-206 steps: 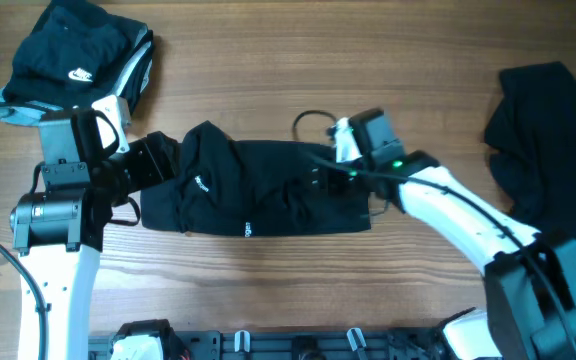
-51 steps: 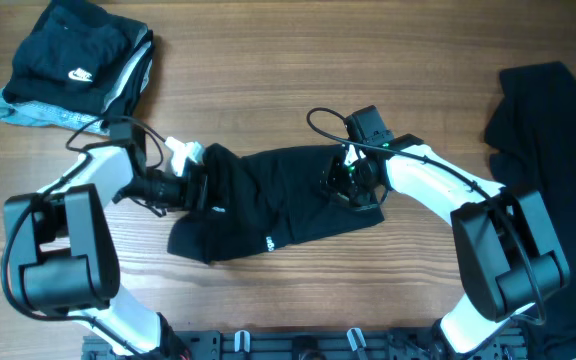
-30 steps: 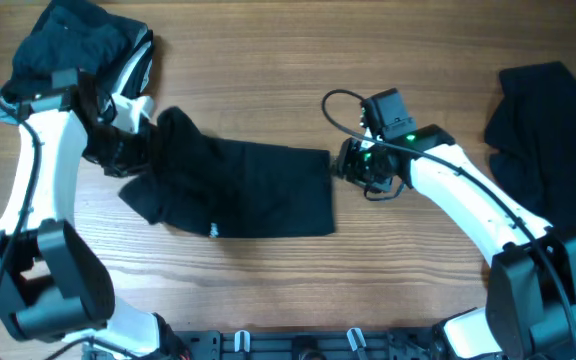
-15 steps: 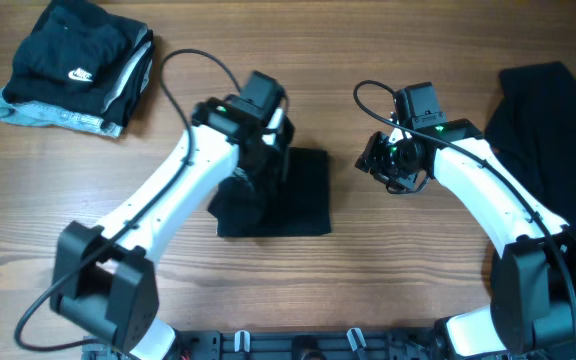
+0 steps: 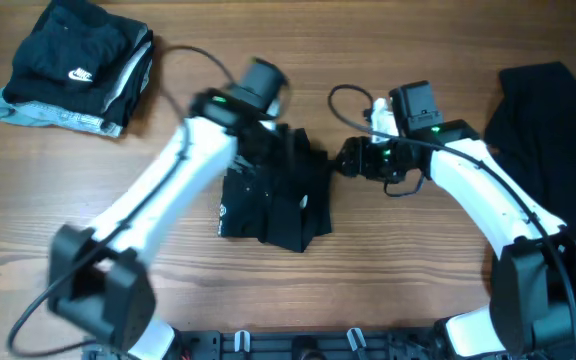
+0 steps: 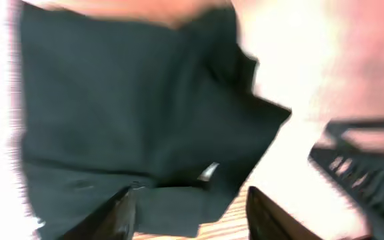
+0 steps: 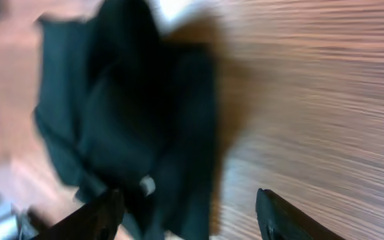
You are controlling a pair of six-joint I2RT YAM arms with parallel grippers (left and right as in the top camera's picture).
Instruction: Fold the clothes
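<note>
I note the left arm (image 5: pixel 168 190) stretched diagonally across the table (image 5: pixel 418 290) to its centre, motion-blurred, while the right arm (image 5: pixel 488 200) bends in from the right. The black garment (image 5: pixel 278 195) lies folded mid-table between them. The left gripper (image 6: pixel 192 200) hangs over it with its fingers apart. The right gripper (image 7: pixel 189 200) is also spread, at the garment's right edge. Half a second earlier the garment was a neater square and the right gripper stood clear of it.
</note>
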